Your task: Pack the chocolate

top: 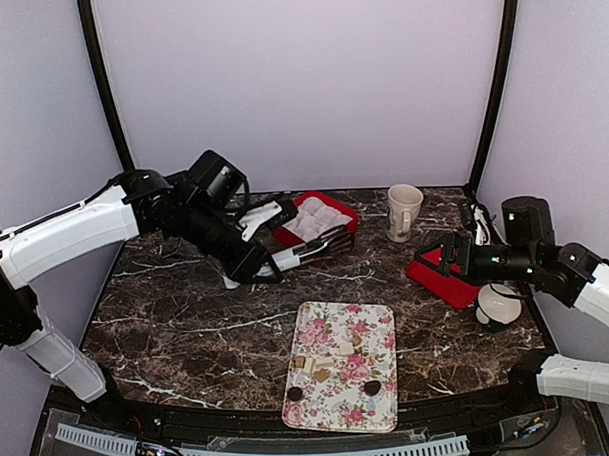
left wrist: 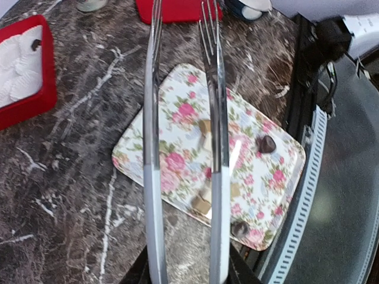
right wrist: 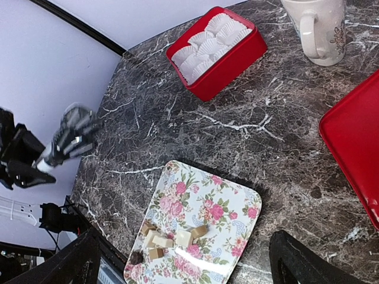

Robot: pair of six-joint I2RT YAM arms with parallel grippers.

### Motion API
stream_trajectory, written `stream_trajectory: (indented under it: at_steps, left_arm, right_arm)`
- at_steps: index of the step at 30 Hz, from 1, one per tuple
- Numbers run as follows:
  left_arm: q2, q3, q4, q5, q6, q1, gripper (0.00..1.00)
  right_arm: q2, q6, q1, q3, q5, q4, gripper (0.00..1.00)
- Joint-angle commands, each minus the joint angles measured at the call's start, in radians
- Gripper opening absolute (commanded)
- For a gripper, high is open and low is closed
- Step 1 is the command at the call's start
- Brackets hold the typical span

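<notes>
Dark marble table with pale veins, carrying a handful of things.
A floral tray lies at the near edge, about mid-width. Behind the tray and slightly left stands a red box lined with white paper cups. Behind the tray to the right stands a cream mug, and right of the tray lies a flat red lid.

We see metal tongs stretched over the floral tray on the marble desk, their two arms apart. On the tray, two dark chocolates lie toward its near rim and tan pieces lie nearer its middle. Left of the tray, a red box holds white paper cups and one dark piece.
</notes>
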Motion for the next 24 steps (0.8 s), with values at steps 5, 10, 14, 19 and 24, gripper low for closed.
stream_trajectory:
  at_steps: [5, 10, 14, 19, 24]
  left_arm:
    - [-0.264, -0.286, 0.060, -0.029, 0.027, -0.237, 0.34]
    - [-0.248, -0.379, 0.065, -0.106, 0.024, -0.377, 0.34]
    - [-0.181, -0.398, 0.102, -0.174, 0.024, -0.470, 0.35]
    - [-0.107, -0.397, 0.176, -0.192, 0.002, -0.503, 0.38]
    - [-0.057, -0.405, 0.201, -0.252, 0.006, -0.505, 0.39]
  right_arm:
    - [-0.056, 0.003, -0.008, -0.018, -0.048, 0.033, 1.00]
    - [-0.081, 0.031, -0.009, -0.043, -0.059, 0.032, 0.99]
    - [-0.103, 0.049, -0.008, -0.054, -0.063, 0.028, 0.98]
    - [-0.131, 0.071, -0.009, -0.058, -0.064, 0.026, 0.98]
    - [-0.161, 0.084, -0.007, -0.059, -0.056, 0.009, 0.98]
